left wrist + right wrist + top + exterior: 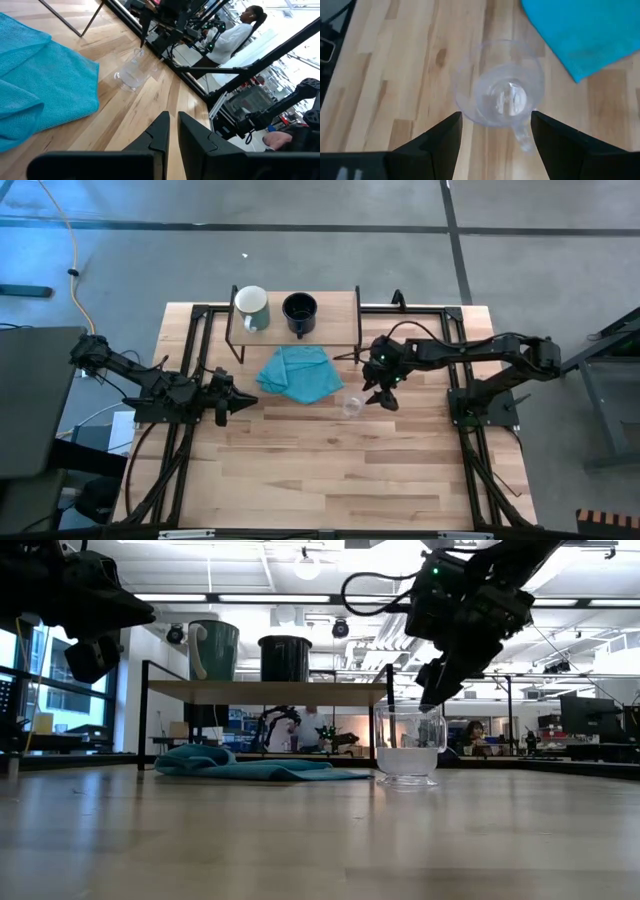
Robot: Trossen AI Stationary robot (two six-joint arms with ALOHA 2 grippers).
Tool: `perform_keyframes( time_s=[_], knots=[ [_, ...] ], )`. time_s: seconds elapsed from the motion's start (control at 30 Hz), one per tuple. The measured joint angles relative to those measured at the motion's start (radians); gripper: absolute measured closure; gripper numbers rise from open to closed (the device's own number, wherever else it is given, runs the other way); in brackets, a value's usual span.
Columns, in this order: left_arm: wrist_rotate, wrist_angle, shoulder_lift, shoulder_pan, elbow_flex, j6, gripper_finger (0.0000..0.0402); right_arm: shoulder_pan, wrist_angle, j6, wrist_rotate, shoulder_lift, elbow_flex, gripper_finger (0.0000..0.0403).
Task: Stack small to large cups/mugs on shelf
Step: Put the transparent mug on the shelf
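While the high view places the right gripper just right of the clear glass cup, only its wrist view shows fingers spread wide, straddling the upright cup. White-green mug and black mug stand on the shelf. Left gripper, fingers together, waits left.

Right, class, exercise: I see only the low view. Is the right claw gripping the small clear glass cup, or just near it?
Observer: Near it. The right wrist view shows the right claw open, with the small clear glass cup standing free on the table below it.
Operator: Which way does its handle face?
Observer: In that view, the handle points back toward the claw.
Operator: And the left claw?
Observer: The high view shows the left claw shut, on the far side of the crumpled blue cloth from the cup.
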Motion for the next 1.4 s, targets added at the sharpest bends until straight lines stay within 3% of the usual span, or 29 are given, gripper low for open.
perform_keyframes(
  time_s=[0.47, 0.67, 1.0, 1.17, 1.4],
  knots=[
    [0.000, -0.001, 0.000, 0.000, 0.000, 0.000, 0.0376, 0.087, 0.049, 0.015, 0.129, 0.001, 0.026, 0.0174],
    [0.000, -0.001, 0.000, 0.000, 0.000, 0.000, 0.0376, 0.120, 0.007, -0.131, 0.230, 0.001, 0.142, 0.0174],
    [0.001, 0.000, 0.000, 0.000, 0.000, 0.000, 0.0376, 0.150, -0.054, -0.456, 0.228, 0.008, 0.195, 0.0174],
    [0.002, 0.000, 0.000, 0.000, 0.000, 0.000, 0.0376, 0.188, -0.028, -0.481, 0.236, 0.054, 0.195, 0.0174],
    [0.002, 0.001, 0.000, 0.000, 0.000, -0.003, 0.0376, 0.246, 0.067, -0.537, 0.329, 0.125, 0.197, 0.0174]
  ],
)
